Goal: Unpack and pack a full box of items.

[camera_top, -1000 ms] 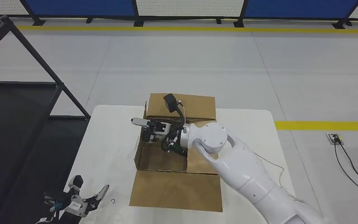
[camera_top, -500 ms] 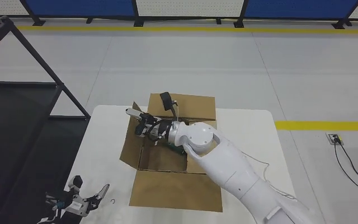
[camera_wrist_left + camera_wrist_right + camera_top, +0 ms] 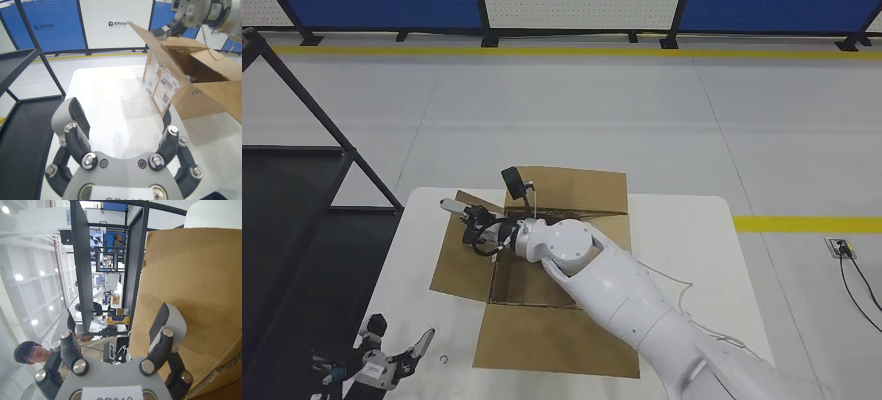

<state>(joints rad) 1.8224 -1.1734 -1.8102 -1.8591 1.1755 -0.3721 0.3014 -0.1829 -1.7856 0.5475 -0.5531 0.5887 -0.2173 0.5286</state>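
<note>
The brown cardboard box (image 3: 557, 340) stands in the middle of the white bench (image 3: 682, 230) with its flaps opened. The right jaws are wide open and hold nothing; one pad (image 3: 158, 317) lies against the left side flap (image 3: 457, 262), which slopes outward. The left jaws, also open and empty, hang low near the bench corner. The cardboard looks light and stiff, so pushing a flap near its free edge seems safer than pinching.
</note>
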